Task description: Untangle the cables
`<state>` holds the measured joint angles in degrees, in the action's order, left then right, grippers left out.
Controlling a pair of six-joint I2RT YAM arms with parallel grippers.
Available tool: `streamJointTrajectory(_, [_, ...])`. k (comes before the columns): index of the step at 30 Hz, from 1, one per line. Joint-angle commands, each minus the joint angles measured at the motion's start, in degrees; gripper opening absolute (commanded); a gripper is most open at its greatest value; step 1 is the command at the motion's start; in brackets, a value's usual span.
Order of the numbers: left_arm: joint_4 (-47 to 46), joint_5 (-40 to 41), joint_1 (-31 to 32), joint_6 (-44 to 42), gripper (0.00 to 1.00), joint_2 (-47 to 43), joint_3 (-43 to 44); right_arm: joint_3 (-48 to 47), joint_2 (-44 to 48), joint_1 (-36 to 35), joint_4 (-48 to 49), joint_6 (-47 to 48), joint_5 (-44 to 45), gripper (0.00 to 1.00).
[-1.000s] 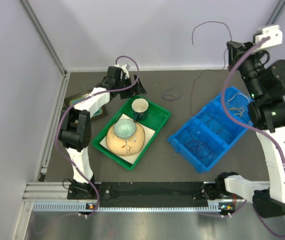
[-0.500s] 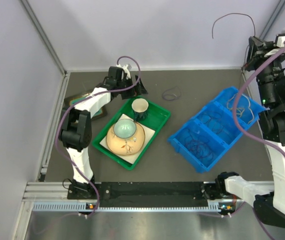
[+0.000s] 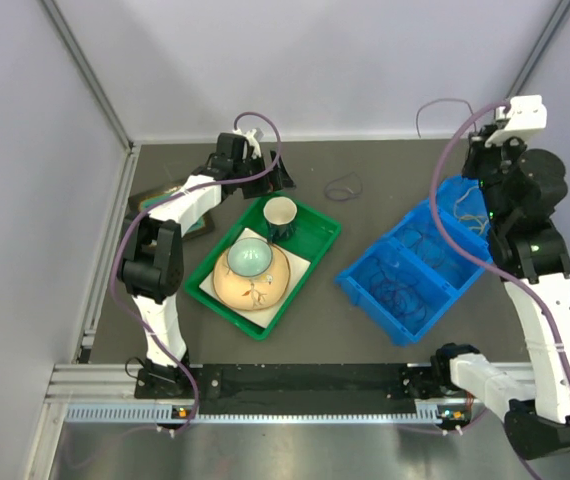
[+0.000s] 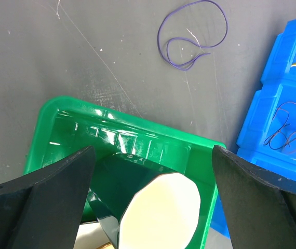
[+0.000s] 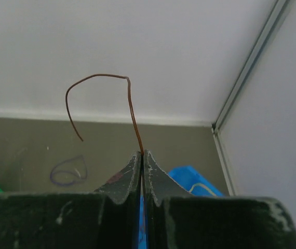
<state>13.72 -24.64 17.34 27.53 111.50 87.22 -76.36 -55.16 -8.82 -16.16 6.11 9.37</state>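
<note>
Cables (image 3: 402, 294): one brown cable (image 5: 130, 104) pinched aloft at the upper right of the top view, between the right gripper's (image 5: 142, 154) pressed-together fingers.
The rest lie coiled in the blue bin (image 3: 350, 280); a purple loop (image 4: 192, 44) sits apart on the table (image 3: 360, 232). The left gripper (image 4: 152, 155) hangs spread wide over the green tray (image 4: 49, 111). Held only by the fingertips, the springy wire could slip and drop among the bin's coils, snagging again.

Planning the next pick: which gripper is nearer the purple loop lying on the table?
Left. The left gripper hovers open over the green tray, beside the purple loop; the right gripper pinches a brown wire by the blue bin.
</note>
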Motion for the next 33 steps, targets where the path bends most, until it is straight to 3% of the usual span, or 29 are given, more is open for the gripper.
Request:
streamJointTrajectory(1, [-1.68,-0.76,0.23,-0.11,0.99,-2.96,0.23,6.38,2.24,1.87,-0.27,-4.35,2.83,0.00])
streamJointTrajectory(4, [-1.68,-1.11,0.41,0.07,0.99,-2.69,0.32,15.69,2.60,2.49,2.00,-5.14,8.19,0.00])
streamJointTrajectory(8, [-1.76,-1.19,0.67,0.07,0.99,-2.52,0.41,28.77,3.04,5.82,4.21,-10.31,7.78,0.00])
streamJointTrajectory(14, [-2.02,-2.87,0.67,1.30,0.99,-2.08,1.29,36.35,1.11,7.41,2.01,-16.12,8.92,0.00])
streamJointTrajectory(19, [-2.20,-2.87,0.85,1.48,0.99,-1.73,1.29,35.49,-3.11,8.64,-0.09,-17.01,5.84,0.00])
streamJointTrajectory(21, [-2.11,-2.78,1.11,1.30,0.99,-1.81,1.37,33.04,-3.73,8.56,-0.88,-16.83,4.88,0.29])
streamJointTrajectory(25, [-1.41,-3.65,1.38,1.39,0.99,-0.94,3.30,28.64,-2.42,8.56,-1.33,-16.13,0.92,0.60])
streamJointTrajectory(29, [0.25,-1.47,3.39,-0.19,0.99,0.73,6.38,23.29,-0.57,8.56,-1.16,-17.70,-0.84,0.71])
streamJointTrajectory(31, [1.40,0.03,4.36,-1.16,0.99,1.43,8.57,21.52,-1.18,8.56,0.07,-18.24,-4.34,0.72])
streamJointTrajectory(33, [2.10,0.56,5.59,-1.34,0.99,2.66,10.07,18.97,-4.32,8.64,2.70,-19.99,-10.64,0.82])
